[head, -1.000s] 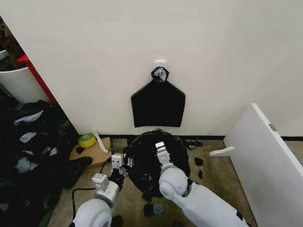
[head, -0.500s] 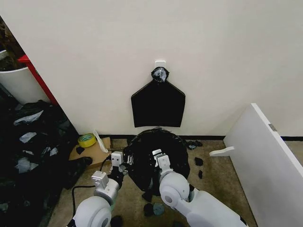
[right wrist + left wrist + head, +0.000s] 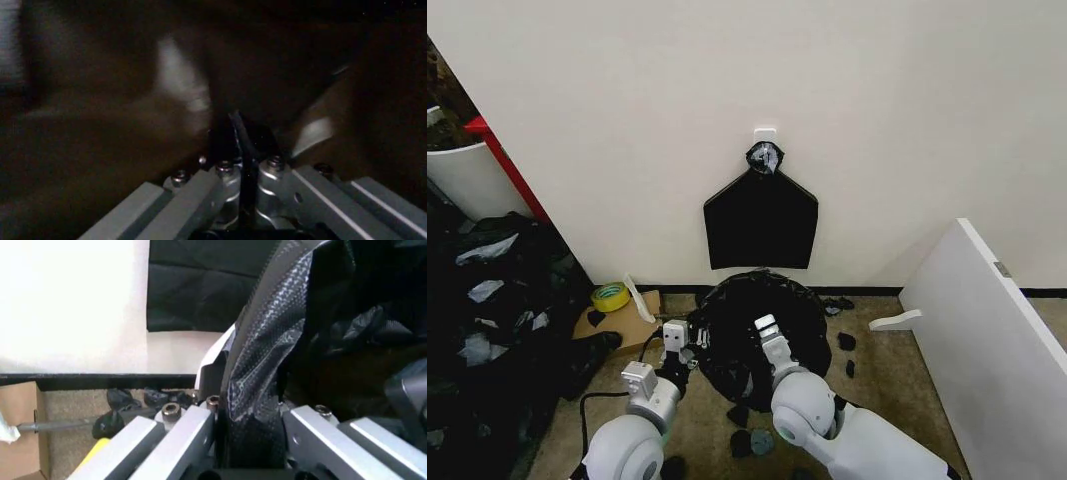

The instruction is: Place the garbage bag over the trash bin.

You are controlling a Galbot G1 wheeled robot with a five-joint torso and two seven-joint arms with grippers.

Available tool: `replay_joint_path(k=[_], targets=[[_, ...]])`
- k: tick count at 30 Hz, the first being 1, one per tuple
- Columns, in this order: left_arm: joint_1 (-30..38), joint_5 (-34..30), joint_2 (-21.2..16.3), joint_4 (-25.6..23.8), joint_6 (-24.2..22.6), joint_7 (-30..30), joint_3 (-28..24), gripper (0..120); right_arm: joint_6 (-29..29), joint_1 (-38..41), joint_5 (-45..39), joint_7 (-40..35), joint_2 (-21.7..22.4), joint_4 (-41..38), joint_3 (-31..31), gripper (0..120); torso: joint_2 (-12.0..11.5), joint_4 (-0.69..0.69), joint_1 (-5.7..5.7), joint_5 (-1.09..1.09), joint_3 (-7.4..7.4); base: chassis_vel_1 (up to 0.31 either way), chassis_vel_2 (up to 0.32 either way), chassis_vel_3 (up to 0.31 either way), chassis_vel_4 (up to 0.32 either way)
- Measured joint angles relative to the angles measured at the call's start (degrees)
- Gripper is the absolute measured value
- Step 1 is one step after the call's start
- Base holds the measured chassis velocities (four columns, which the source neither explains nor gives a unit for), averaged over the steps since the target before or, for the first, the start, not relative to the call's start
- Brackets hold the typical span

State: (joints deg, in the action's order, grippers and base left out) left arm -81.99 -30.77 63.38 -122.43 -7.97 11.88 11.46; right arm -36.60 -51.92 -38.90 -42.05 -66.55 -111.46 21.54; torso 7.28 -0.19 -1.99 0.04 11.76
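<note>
The glossy black garbage bag point(image 3: 757, 335) lies spread over a round opening on the floor by the wall. The trash bin under it is hidden in the head view. My left gripper point(image 3: 687, 345) is at the bag's left rim. In the left wrist view its fingers point(image 3: 180, 432) sit on either side of the bag-covered rim point(image 3: 257, 375), pressed against it, with a pale sliver point(image 3: 215, 354) beside the rim. My right gripper point(image 3: 766, 327) reaches over the middle of the bag. In the right wrist view its fingers point(image 3: 223, 172) are pinched on a thin fold of black film point(image 3: 239, 137).
A flat black bundle point(image 3: 761, 222) hangs on the wall just behind. A white board point(image 3: 987, 340) leans at the right. Yellow tape point(image 3: 610, 296) and cardboard point(image 3: 622, 322) lie left, beyond them a heap of black bags point(image 3: 487, 300). Black scraps point(image 3: 847, 342) dot the floor.
My right gripper has drawn back toward me from deeper over the bag. The bag now spreads wider to the right. The left gripper stays at the left rim.
</note>
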Motion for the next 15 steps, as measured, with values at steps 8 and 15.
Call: replay_joint_path(k=[8, 15], targets=[[-0.2, 0.0, -1.1, -0.4, 0.0, 0.0, 0.8, 0, -5.0, 1.9, -5.6, -5.6, 1.2, -0.3, 1.5, 0, 0.0, 0.0, 0.0, 0.0, 0.0, 0.0, 0.0, 0.0, 0.0], [0.0, -0.1, -0.8, -0.5, 0.1, -0.1, 0.3, 0, -5.4, 2.8, -3.4, -6.1, 2.2, 2.2, 4.0, 0, 0.0, 0.0, 0.0, 0.0, 0.0, 0.0, 0.0, 0.0, 0.0]])
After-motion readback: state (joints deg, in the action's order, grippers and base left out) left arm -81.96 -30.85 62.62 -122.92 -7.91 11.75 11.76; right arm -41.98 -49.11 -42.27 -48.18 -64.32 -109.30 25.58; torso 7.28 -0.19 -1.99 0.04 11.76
